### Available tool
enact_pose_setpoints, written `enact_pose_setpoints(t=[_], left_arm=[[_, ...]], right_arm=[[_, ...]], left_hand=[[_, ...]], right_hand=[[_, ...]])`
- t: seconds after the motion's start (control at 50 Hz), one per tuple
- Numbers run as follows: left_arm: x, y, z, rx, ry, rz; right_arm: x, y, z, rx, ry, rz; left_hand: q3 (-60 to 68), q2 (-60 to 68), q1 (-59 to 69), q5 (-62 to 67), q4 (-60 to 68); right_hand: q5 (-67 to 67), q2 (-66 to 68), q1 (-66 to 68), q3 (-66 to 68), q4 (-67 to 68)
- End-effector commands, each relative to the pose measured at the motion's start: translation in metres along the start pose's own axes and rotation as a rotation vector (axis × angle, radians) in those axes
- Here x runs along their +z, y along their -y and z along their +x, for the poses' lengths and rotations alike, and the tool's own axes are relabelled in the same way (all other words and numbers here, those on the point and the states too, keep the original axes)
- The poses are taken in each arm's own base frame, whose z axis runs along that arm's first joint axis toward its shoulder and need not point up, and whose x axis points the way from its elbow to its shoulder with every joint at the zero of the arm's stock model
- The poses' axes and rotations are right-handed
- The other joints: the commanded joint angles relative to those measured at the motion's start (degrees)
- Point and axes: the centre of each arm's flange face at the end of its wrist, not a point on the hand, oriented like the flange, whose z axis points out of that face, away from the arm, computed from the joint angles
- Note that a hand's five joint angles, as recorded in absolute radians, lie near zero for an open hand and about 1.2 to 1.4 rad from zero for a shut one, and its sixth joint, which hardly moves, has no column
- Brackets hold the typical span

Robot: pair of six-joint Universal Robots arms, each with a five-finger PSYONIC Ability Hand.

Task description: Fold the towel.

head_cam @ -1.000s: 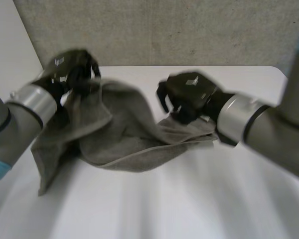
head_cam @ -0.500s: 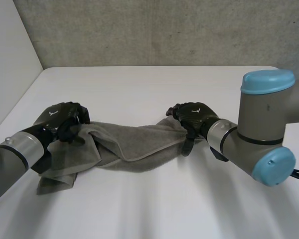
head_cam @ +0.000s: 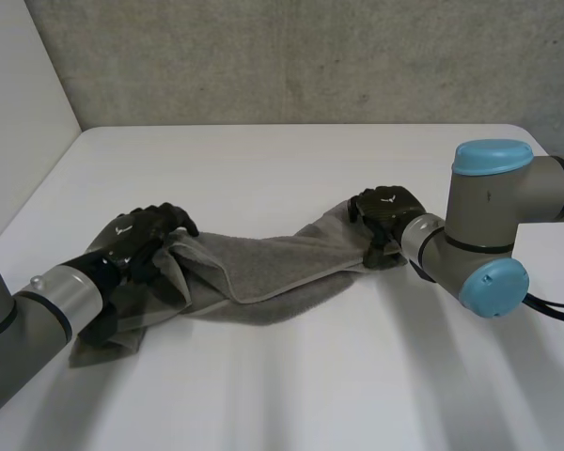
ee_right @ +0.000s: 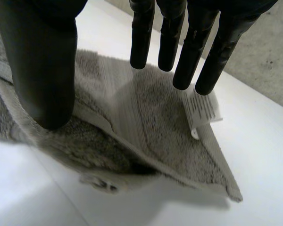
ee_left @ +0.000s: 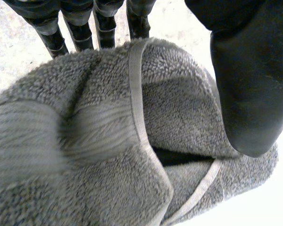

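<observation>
White table (head_cam: 282, 160), grey wall behind. Grey towel (head_cam: 263, 268) lay near the table's middle as a long, twisted band running from one hand to the other, bunched and doubled over at its left end.

Left arm (head_cam: 19, 324) came in low from the near left. Right arm (head_cam: 489, 225) came from the right, its blue cap up.

Left hand (head_cam: 136, 240) sat on the bunched left end. In the left wrist view its fingers (ee_left: 52, 33) ran behind the wad of towel (ee_left: 85, 141) and the thumb (ee_left: 247, 84) pressed the front: clamped on the towel.

Right hand (head_cam: 387, 209) was at the towel's right end. In the right wrist view the fingers (ee_right: 170, 42) were straight and spread from the thumb (ee_right: 42, 66), tips over a flat corner (ee_right: 146, 127), not gripping it.

White label (ee_right: 200, 108) at that corner's edge, by the fingertips.
</observation>
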Motion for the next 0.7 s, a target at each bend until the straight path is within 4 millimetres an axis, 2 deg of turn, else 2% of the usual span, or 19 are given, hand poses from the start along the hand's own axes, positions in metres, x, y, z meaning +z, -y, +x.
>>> enact_pose_setpoints(t=[0.02,0.18,0.22,0.24,0.26,0.34,0.38,0.4,0.44,0.46,0.48,0.5,0.56,0.58,0.6,0.62,0.66,0.68,0.7], left_arm=[[0.010,0.005,0.001,-0.046,-0.010,0.030],[0.027,0.003,-0.005,-0.036,0.065,0.069],[0.035,-0.001,-0.007,-0.031,0.094,0.067],[0.035,-0.001,-0.007,-0.031,0.094,0.067],[0.038,-0.004,-0.008,-0.032,0.102,0.060],[0.044,-0.007,-0.009,-0.031,0.114,0.053],[0.049,-0.010,-0.009,-0.032,0.112,0.047],[0.049,-0.010,-0.009,-0.032,0.112,0.047],[0.050,-0.007,-0.010,-0.028,0.128,0.057],[0.050,-0.007,-0.010,-0.028,0.128,0.057],[0.049,-0.004,-0.012,-0.021,0.150,0.070],[0.049,-0.004,-0.012,-0.021,0.150,0.070],[0.042,0.014,-0.014,0.006,0.204,0.119],[0.042,0.014,-0.014,0.006,0.204,0.119],[0.037,0.025,-0.011,0.017,0.203,0.150],[0.037,0.025,-0.011,0.017,0.203,0.150],[0.021,0.061,-0.004,0.040,0.193,0.264],[0.021,0.061,-0.004,0.040,0.193,0.264],[0.012,0.082,0.002,0.054,0.183,0.331]], right_arm=[[0.005,-0.008,0.002,-0.011,0.001,-0.021],[0.005,-0.012,0.002,-0.007,0.012,-0.027],[0.002,-0.011,0.005,0.001,0.007,-0.031],[0.002,-0.011,0.005,0.001,0.007,-0.031],[0.001,-0.010,0.006,0.002,0.004,-0.031],[-0.011,-0.001,0.014,0.011,-0.017,-0.016],[-0.016,0.003,0.015,0.012,-0.018,-0.010],[-0.021,0.006,0.015,0.011,-0.021,-0.003],[-0.026,0.010,0.018,0.011,-0.025,0.007],[-0.026,0.010,0.018,0.011,-0.025,0.007],[-0.031,0.013,0.022,0.016,-0.032,0.012],[-0.038,0.016,0.027,0.019,-0.038,0.018],[-0.046,0.020,0.029,0.021,-0.036,0.026],[-0.054,0.025,0.029,0.021,-0.027,0.038],[-0.064,0.033,0.031,0.019,-0.026,0.061],[-0.064,0.034,0.031,0.019,-0.026,0.061],[-0.082,0.056,0.036,0.020,-0.038,0.123],[-0.082,0.056,0.036,0.020,-0.038,0.123],[-0.093,0.073,0.040,0.029,-0.055,0.172]], left_hand=[[-3.01,-2.89,-3.55,-1.50,-3.31],[-1.33,-1.20,-1.87,0.18,-1.63],[0.01,0.13,-0.53,1.52,-0.29],[0.01,0.14,-0.52,1.53,-0.28],[0.51,0.64,-0.02,2.03,0.22],[3.04,3.17,2.51,4.55,2.74],[10.90,11.03,10.36,12.41,10.60],[10.95,11.07,10.41,12.46,10.65],[26.84,26.97,26.30,28.35,26.54],[26.93,27.05,26.39,28.44,26.63],[35.59,35.72,35.05,37.10,35.29],[35.67,35.80,35.14,37.19,35.38],[58.00,58.12,57.46,59.51,57.70],[58.05,58.17,57.51,59.56,57.75],[62.88,63.00,62.34,64.39,62.58],[62.92,63.05,62.39,64.44,62.63],[64.92,65.05,64.39,66.43,64.62],[64.92,65.05,64.39,66.43,64.62],[64.92,65.05,64.39,66.43,64.62]], right_hand=[[1.25,1.97,1.56,1.64,1.59],[15.38,16.10,15.69,15.77,15.72],[34.60,35.32,34.91,35.00,34.95],[34.72,35.44,35.03,35.12,35.07],[47.54,48.26,47.86,47.94,47.89],[48.79,49.51,49.10,49.19,49.14],[48.79,49.51,49.10,49.19,49.14],[48.79,49.51,49.10,49.19,49.14],[48.79,49.51,49.10,49.19,49.14],[48.79,49.51,49.10,49.19,49.14],[48.79,49.51,49.10,49.19,49.14],[48.79,49.51,49.10,49.19,49.14],[48.79,49.51,49.10,49.19,49.14],[48.79,49.51,49.10,49.19,49.14],[48.79,49.51,49.10,49.19,49.14],[48.79,49.51,49.10,49.19,49.14],[48.79,49.51,49.10,49.19,49.14],[48.79,49.51,49.10,49.19,49.14],[48.79,49.51,49.10,49.19,49.14]])
